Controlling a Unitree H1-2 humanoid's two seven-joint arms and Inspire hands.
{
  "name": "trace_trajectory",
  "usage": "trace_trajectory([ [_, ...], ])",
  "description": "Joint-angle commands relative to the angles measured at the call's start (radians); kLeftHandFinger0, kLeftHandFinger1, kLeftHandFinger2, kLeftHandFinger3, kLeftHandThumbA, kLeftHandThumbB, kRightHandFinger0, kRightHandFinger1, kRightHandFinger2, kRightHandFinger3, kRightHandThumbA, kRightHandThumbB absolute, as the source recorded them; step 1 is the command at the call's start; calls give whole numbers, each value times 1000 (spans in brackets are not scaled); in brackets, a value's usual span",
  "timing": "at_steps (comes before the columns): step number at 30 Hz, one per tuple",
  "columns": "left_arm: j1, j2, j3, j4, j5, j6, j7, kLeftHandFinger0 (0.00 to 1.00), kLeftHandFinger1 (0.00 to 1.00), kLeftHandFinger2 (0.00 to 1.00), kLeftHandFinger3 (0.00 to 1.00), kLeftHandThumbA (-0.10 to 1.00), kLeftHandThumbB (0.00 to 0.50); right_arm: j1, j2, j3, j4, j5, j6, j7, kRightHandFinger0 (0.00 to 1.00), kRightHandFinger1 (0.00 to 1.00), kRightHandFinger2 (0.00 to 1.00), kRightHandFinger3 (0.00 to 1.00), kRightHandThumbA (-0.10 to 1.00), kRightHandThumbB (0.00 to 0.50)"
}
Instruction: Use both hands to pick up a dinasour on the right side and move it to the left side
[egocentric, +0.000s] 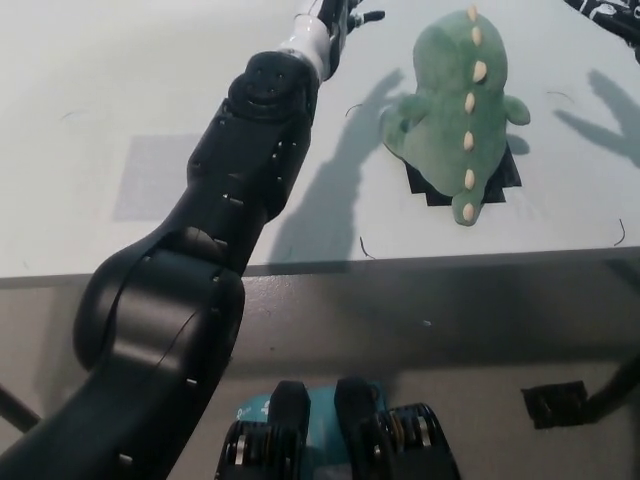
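Note:
The green plush dinosaur with cream back spikes lies on the white table at the right, over a black patch. My left arm reaches from the lower left up to the top edge. Only the wrist and a sliver of the white left hand show there, just left of the dinosaur and not touching it. A bit of my black right hand shows at the top right corner, beyond the dinosaur's right side. Both hands are mostly cut off by the frame.
A pale grey square mark lies on the table's left part. The table's front edge runs across the middle of the view, with grey floor below it. A small black object sits on the floor at the lower right.

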Motion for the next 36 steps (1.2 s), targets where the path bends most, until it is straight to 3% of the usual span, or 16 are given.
trace_trajectory([
  [1,-26,7,-26,-5,38,-39,0,965,1000,1000,1000,1000,414,-24,-2,-16,-12,-3,-75,7,1000,1000,1000,1000,1000,347],
  [11,39,-7,5,-8,8,-42,-22,994,1000,1000,1000,1000,429,61,18,-59,-65,29,-65,40,1000,1000,1000,1000,1000,324],
  [14,44,-11,8,-9,13,-41,-23,989,1000,1000,1000,1000,448,75,17,-69,-72,32,-69,44,1000,1000,1000,1000,1000,321],
  [15,53,-13,15,-8,8,-40,-19,1000,1000,1000,1000,1000,478,87,20,-72,-93,35,-54,42,1000,1000,1000,1000,1000,334],
  [16,60,-15,21,-4,5,-30,-14,1000,1000,1000,1000,1000,457,95,22,-76,-90,37,-57,47,1000,1000,1000,1000,1000,329],
  [19,80,-15,22,4,9,-29,-17,1000,1000,1000,1000,1000,475,126,30,-87,-130,47,-37,49,1000,1000,1000,1000,1000,328],
  [24,100,-20,28,10,4,-30,-13,981,1000,1000,1000,1000,458,147,33,-99,-114,49,-48,55,1000,1000,1000,1000,1000,317],
  [27,115,-21,21,11,13,-42,-20,990,1000,1000,1000,1000,450,168,41,-101,-141,46,-37,53,1000,1000,1000,1000,1000,382],
  [34,151,-36,-1,16,32,-36,-16,1000,1000,1000,1000,1000,439,194,55,-121,-128,57,-47,60,1000,1000,1000,1000,1000,324],
  [36,162,-39,5,16,26,-35,-14,1000,1000,1000,1000,1000,451,200,60,-122,-127,54,-48,60,1000,1000,1000,1000,1000,358],
])
